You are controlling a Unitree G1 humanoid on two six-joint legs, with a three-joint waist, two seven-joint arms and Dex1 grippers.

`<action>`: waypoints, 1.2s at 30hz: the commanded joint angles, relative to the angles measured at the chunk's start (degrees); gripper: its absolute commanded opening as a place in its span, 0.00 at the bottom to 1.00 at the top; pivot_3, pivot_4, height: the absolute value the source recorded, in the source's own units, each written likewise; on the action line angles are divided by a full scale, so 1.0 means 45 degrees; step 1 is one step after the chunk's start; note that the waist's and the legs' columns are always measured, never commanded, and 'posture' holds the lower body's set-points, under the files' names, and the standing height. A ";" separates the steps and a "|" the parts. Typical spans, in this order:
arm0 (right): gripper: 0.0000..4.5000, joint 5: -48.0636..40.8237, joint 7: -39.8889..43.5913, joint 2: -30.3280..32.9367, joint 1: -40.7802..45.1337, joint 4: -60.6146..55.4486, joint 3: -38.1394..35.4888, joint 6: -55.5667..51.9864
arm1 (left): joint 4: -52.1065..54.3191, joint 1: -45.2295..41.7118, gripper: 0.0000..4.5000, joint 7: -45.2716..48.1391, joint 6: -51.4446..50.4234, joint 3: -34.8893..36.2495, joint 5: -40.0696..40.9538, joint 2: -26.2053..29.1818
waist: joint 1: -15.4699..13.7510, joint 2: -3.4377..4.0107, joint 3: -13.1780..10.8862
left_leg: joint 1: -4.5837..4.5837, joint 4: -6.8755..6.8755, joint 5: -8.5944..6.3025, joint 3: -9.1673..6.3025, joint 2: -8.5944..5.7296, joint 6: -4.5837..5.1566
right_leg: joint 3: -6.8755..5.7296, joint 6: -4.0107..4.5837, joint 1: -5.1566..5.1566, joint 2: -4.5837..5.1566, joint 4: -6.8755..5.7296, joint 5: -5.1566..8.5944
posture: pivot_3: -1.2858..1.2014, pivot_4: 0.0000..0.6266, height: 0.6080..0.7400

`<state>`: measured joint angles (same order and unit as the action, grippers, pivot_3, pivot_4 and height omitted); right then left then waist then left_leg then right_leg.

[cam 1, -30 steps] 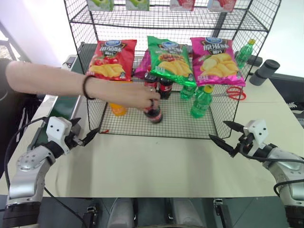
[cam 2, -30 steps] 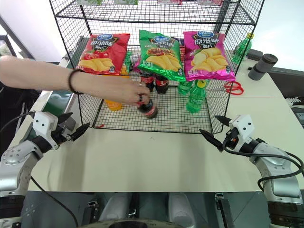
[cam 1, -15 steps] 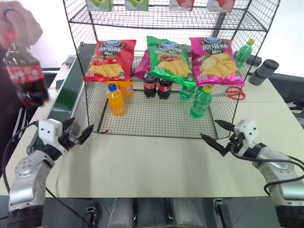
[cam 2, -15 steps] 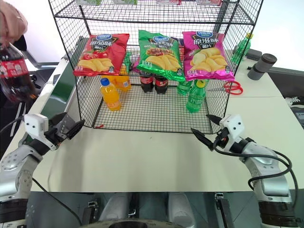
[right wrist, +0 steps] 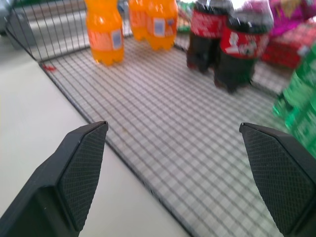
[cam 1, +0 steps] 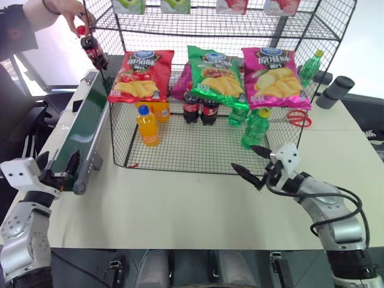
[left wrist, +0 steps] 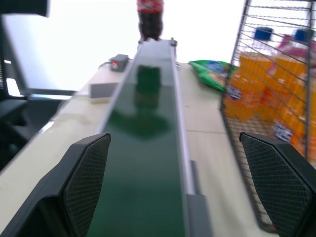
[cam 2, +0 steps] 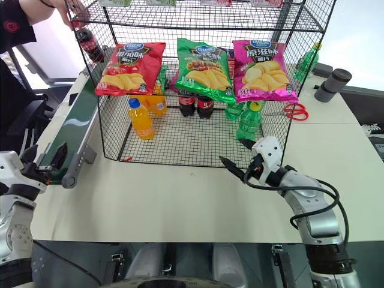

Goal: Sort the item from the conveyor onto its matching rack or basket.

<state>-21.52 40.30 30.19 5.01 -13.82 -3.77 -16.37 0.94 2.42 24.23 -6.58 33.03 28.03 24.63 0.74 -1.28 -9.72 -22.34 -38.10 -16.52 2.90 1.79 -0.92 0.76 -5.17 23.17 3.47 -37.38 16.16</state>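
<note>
Left eye view, items as seen. Small plastic cola bottle with dark liquid, red cap and red label (cam 1: 92, 49): held by the cap end in a person's hand (cam 1: 77, 10), hanging tilted above the far end of the long dark green conveyor belt with grey side rails (cam 1: 84, 129), at the far left of the scene, just outside the left wall of the large black wire-grid rack (cam 1: 198, 153).

Left gripper (cam 1: 58, 167): positioned at the near end of the conveyor, black fingers (left wrist: 88, 178) spread wide apart with nothing between them.

Right gripper (cam 1: 251, 161): placed over the pale tabletop (cam 1: 180, 207) at the rack's near right corner, fingers (right wrist: 81, 171) spread wide and empty, directed into the rack.

Rack contents: orange-soda bottle with blue cap (cam 1: 147, 126) near the left; two cola bottles (cam 1: 200, 109) standing together at the middle; green bottles with yellow caps (cam 1: 254, 128) to the right; red (cam 1: 139, 75), green (cam 1: 215, 73) and pink (cam 1: 275, 69) crisp bags hung across the rack above the bottles.

Red-handled scissors (cam 1: 291, 117): lying on the tabletop right of the rack.
</note>
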 commanded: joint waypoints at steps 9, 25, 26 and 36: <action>0.99 0.0637 -0.0763 -0.1558 0.0638 -0.0614 0.1511 0.0313 | -0.0604 -0.1033 1.00 -0.1946 0.0907 -0.0285 -0.1094 -0.0663 | 0.0005 -0.0008 0.0005 | -0.0005 0.0000 0.0000 -0.0002 0.0000 0.0000 | -0.0005 -0.0002 0.0003 -0.0001 0.0002 -0.0001 | 0.52 0.24 1.00; 0.99 0.0323 0.0249 -0.2501 0.0777 -0.1317 0.3423 0.0681 | -0.1269 -0.1554 1.00 -0.2137 0.1049 -0.0718 -0.1613 -0.0445 | 0.0024 -0.0011 0.0006 | -0.0005 0.0000 0.0000 -0.0006 0.0003 0.0000 | -0.0011 -0.0002 0.0005 -0.0002 -0.0001 -0.0001 | 0.52 0.24 1.00; 0.99 0.0317 0.0300 -0.2523 0.0782 -0.1359 0.3525 0.0646 | -0.1257 -0.1552 1.00 -0.2131 0.1046 -0.0717 -0.1627 -0.0425 | 0.0020 -0.0011 0.0006 | -0.0005 0.0000 0.0000 -0.0007 0.0004 0.0000 | -0.0012 -0.0002 0.0005 -0.0001 -0.0001 -0.0001 | 0.52 0.24 1.00; 0.99 0.0227 0.0369 -0.2694 0.0910 -0.1338 0.3671 0.0557 | -0.1313 -0.1578 1.00 -0.2173 0.1086 -0.0679 -0.1759 -0.0407 | 0.0017 -0.0016 0.0009 | -0.0005 0.0000 -0.0001 -0.0008 0.0002 -0.0001 | -0.0011 -0.0001 0.0005 0.0009 0.0000 -0.0001 | 0.52 0.24 1.00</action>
<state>-19.44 41.94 18.85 8.40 -17.60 12.91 -14.26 -5.63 -4.32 14.57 -3.04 29.91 20.46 21.96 0.81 -1.35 -9.68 -22.36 -38.10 -16.53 2.86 1.79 -0.93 0.71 -5.17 23.19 3.51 -37.38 16.15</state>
